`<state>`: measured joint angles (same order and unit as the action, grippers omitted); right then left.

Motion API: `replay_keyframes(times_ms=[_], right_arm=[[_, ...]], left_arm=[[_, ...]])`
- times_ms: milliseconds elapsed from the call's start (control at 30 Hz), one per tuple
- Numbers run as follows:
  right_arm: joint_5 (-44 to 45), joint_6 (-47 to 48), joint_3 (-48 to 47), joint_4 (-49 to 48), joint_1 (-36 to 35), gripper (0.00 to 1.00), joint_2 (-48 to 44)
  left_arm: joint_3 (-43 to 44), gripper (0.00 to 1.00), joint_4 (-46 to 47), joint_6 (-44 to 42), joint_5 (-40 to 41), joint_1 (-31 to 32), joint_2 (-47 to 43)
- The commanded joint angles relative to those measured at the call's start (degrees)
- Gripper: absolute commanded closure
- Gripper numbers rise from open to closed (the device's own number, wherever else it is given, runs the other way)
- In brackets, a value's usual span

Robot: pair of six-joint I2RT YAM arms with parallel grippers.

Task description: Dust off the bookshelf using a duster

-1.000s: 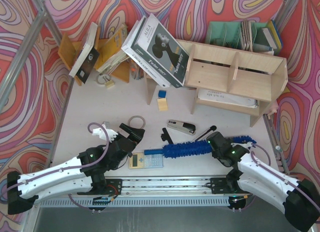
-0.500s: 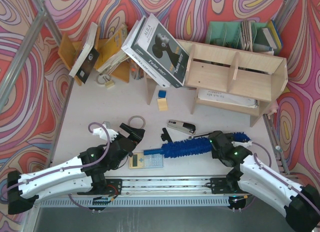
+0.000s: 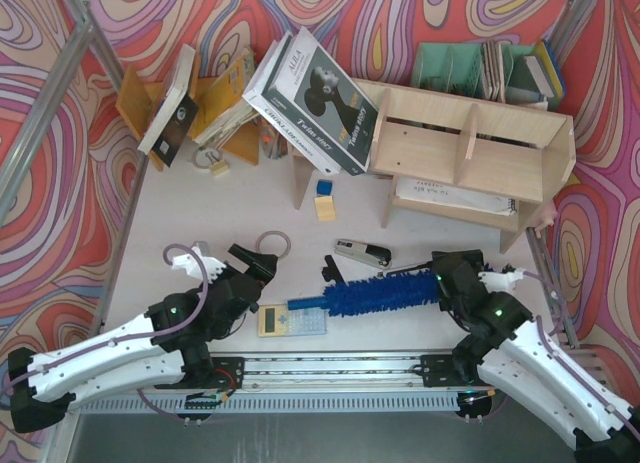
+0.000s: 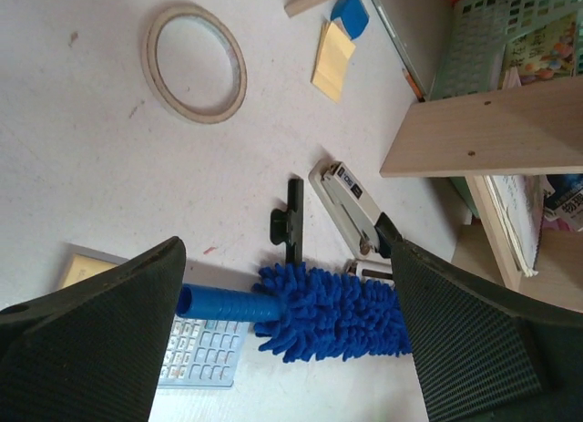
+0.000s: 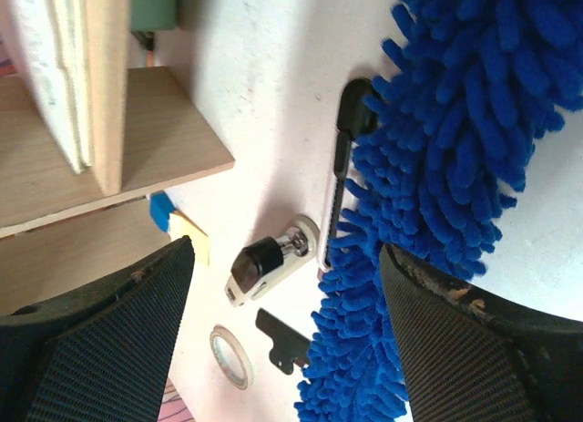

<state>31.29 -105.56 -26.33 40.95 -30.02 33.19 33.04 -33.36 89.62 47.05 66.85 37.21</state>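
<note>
We see the left fingers point(image 4: 91, 340) spread wide with nothing between them. They hang above the table point(image 3: 200, 213), near the handle end of the duster point(image 3: 385, 293). The right fingers point(image 5: 465, 349) also stand wide apart over the fluffy end and hold nothing. Whether a fingertip brushes the fibres we cannot tell.

The duster lies flat on the table just beyond the arm bases, between the two arms. Its long axis runs left to right, with the fluffy end a little farther from us. The blue handle point(image 3: 305, 303) points toward the left arm, its end over the far edge of a calculator point(image 3: 292, 321). The bookshelf point(image 3: 470, 143) stands at the far right, well apart from the duster.

From above, the right arm covers the duster's right tip. A black object point(image 5: 339, 167) lies partly under the fibres. Each wrist view cuts the duster off.
</note>
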Motion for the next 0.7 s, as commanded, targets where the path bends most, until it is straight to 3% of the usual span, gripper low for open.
replay_keyframes(times_ms=[0, 67, 233, 500, 533, 667], right_arm=[[7.63, 7.59, -3.55, 6.4, 0.27, 0.24, -4.0], [10.14, 11.97, -4.65, 5.21, 0.24, 0.22, -5.63], [13.05, 39.64, -5.4, -11.56, 0.2, 0.02, -7.51], [12.19, 70.8, -6.01, -28.33, 0.26, 0.01, -3.59], [9.11, 77.15, -5.76, -32.41, 0.24, 0.01, -0.73], [5.51, 81.89, -5.16, -36.03, 0.29, 0.01, 2.69]], left_arm=[[3.23, 0.14, -5.39, -3.03, 4.63, -0.4, -0.76], [4.74, 0.03, -6.94, -4.35, 5.99, -0.45, -0.43], [9.31, 0.02, -9.14, -11.54, 11.52, -0.5, 0.71], [15.17, 0.02, -5.07, -37.49, 23.95, -0.79, 6.26], [15.45, 0.02, 2.1, -50.57, 25.85, -2.96, 10.34], [14.73, 0.01, 8.5, -59.52, 15.25, -15.29, 15.34]])
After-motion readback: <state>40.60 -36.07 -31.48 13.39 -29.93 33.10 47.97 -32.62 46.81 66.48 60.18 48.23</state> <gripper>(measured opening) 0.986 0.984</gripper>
